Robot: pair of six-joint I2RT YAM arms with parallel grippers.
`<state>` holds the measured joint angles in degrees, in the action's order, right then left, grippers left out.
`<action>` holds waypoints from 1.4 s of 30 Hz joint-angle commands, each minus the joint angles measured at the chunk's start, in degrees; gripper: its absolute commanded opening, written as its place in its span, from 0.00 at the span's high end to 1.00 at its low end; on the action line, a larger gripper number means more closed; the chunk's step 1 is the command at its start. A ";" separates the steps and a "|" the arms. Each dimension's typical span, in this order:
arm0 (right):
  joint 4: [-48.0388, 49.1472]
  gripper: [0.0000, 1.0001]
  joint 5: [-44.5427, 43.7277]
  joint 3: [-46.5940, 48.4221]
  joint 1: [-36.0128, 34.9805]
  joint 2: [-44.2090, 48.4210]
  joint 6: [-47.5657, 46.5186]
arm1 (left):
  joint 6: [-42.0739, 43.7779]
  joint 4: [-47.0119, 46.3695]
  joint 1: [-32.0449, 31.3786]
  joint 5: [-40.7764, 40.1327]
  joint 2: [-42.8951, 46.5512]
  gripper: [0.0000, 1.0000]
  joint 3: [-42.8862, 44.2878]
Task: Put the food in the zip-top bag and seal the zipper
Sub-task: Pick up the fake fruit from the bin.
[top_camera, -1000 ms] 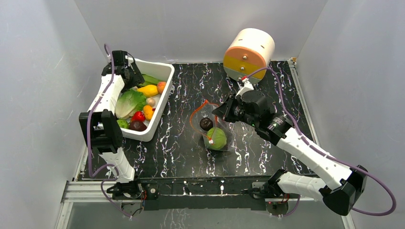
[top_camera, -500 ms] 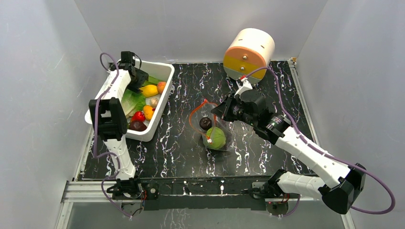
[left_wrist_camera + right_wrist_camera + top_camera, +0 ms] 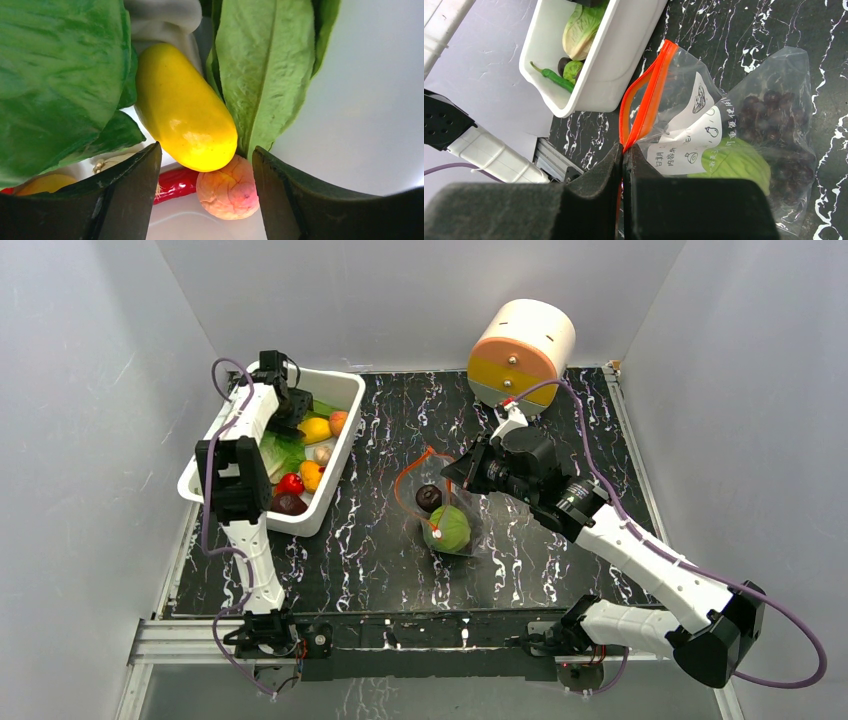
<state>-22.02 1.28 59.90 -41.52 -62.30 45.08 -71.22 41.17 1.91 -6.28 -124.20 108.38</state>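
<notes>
Now left arm (image 3: 250,425) stretches into bin (image 3: 345,382) (jaws parted) over yellow fruit (image 3: 185,107).

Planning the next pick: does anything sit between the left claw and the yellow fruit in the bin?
Nothing visible does. The open left claw hangs over the yellow fruit, whose top is bare; green leaves flank it and a peach piece lies at its end.

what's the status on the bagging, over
Left gripper open over yellow fruit in white bin. Right gripper shut on zipper, zip-top bag mouth open. Cabbage and grapes inside. Path between looks clear.
</notes>
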 commanded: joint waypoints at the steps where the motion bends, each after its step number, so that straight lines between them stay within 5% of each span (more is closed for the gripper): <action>1: 6.05 1.00 -0.66 3.09 0.06 1.00 0.52 | -2.16 0.52 -0.14 2.71 -0.46 0.35 -1.03; 19: 6.32 1.00 -1.27 2.45 0.07 1.53 2.17 | -3.47 0.04 -0.08 2.33 -3.94 0.32 -2.04; 34: 5.95 1.00 -2.53 -0.10 0.10 4.41 3.04 | 5.70 -8.64 -0.12 1.28 11.70 0.65 -13.36; 42: 5.73 1.00 -2.02 -0.07 0.08 4.56 3.41 | 8.43 -11.23 -0.23 -0.90 22.44 0.66 -20.06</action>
<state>-22.09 -0.05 58.96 -41.52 -59.48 47.83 -65.28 30.22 1.67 -4.84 -107.90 89.80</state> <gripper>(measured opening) 0.009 0.603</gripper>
